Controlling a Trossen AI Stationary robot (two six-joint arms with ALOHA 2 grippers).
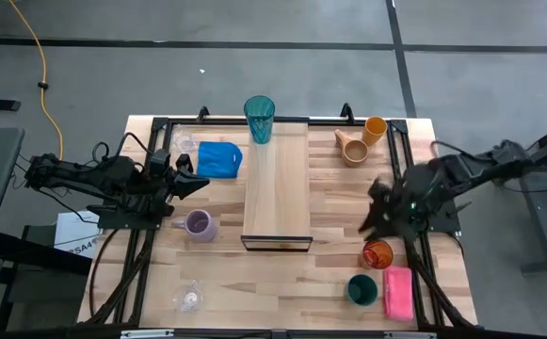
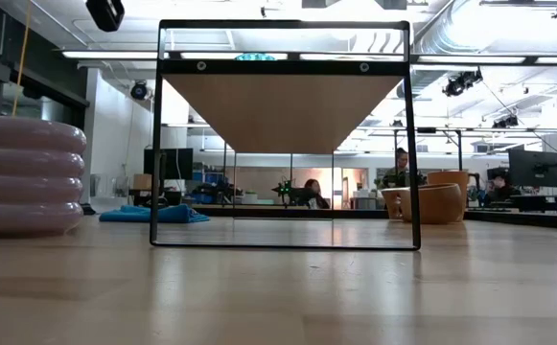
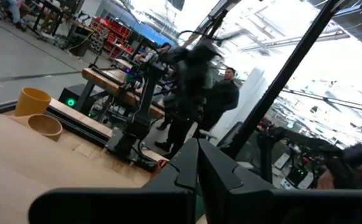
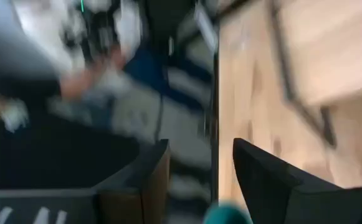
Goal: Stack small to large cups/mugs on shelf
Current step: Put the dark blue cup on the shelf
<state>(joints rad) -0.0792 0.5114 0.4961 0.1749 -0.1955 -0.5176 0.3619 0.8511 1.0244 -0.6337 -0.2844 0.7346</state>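
- A light-wood shelf with a thin black frame lies lengthwise down the middle of the slatted table.
- A tall teal tumbler stands upright on the shelf's far end; it is the only cup on the shelf.
- A lavender mug sits on the table just left of the shelf's near end; in the low view it looms at the left edge.
- A tan mug and an orange cup sit close together right of the shelf's far end.
- A red cup and a dark green cup stand near the right front corner, beside a pink sponge.
- One clear glass lies at the left front; another is near a blue cloth, left of the shelf.
- The left gripper hovers between cloth and lavender mug, fingers closed together, holding nothing.
- The right gripper is blurred, right of the shelf above the red cup; its fingers are spread apart, empty.
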